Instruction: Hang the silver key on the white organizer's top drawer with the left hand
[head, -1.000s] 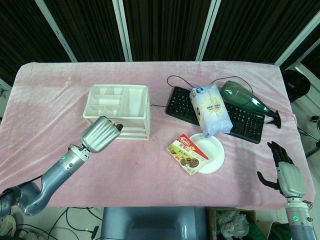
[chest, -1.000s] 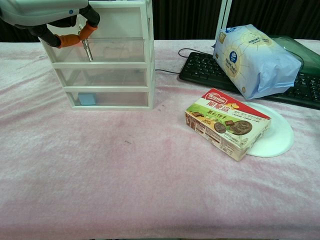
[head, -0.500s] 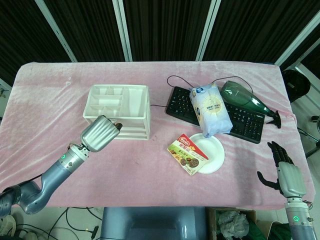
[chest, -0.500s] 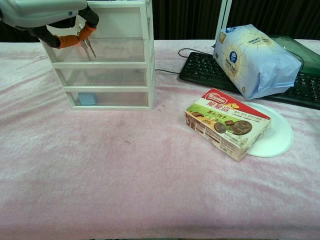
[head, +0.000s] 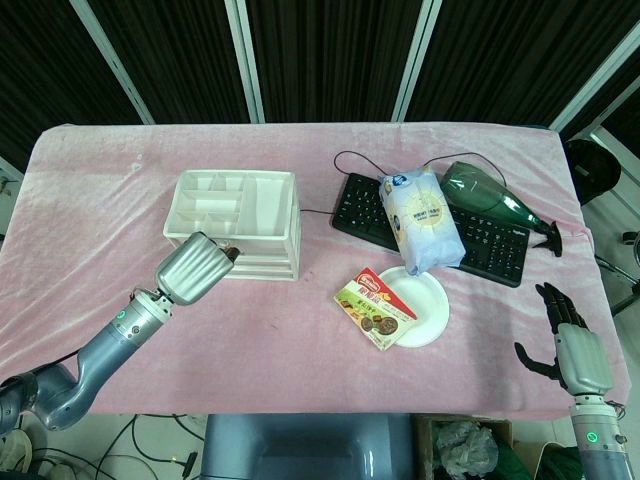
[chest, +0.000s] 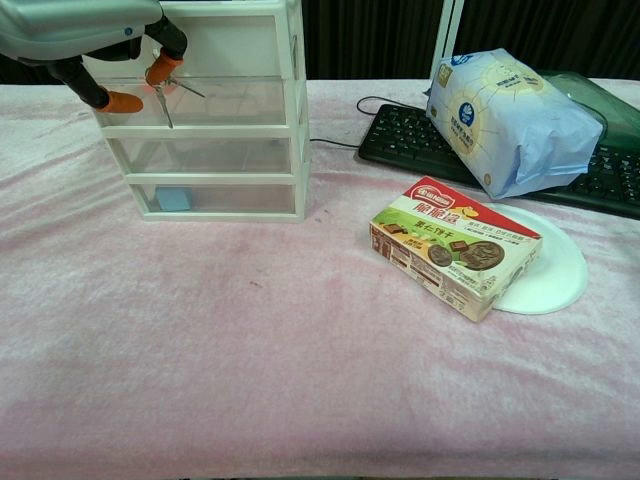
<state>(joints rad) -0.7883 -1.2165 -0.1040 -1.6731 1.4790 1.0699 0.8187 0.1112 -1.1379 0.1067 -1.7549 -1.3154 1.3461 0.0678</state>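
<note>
The white organizer (head: 262, 200) stands left of centre, and in the chest view its clear top drawer (chest: 240, 100) faces me. The silver key (chest: 163, 104) dangles at that drawer's front rim on the left, a second small key on the same ring flung out to the right. My left hand (head: 195, 270) hovers at the organizer's front left corner. In the chest view the left hand (chest: 80, 25) has its orange-tipped thumb and fingertip apart with nothing pinched between them; the key sits just under the fingertip. My right hand (head: 572, 345) hovers open above the table's front right edge.
A biscuit box (head: 375, 308) lies partly on a white plate (head: 432, 300) at centre right. Behind them a black keyboard (head: 490, 245) carries a white-blue bag (head: 420, 218) and a green bottle (head: 490, 195). A small blue item (chest: 173, 198) lies in the bottom drawer.
The left hand slid a little left and its thumb parted from the fingertip that pinched the key. The keys swung and now splay apart. The organizer shifted slightly left.
</note>
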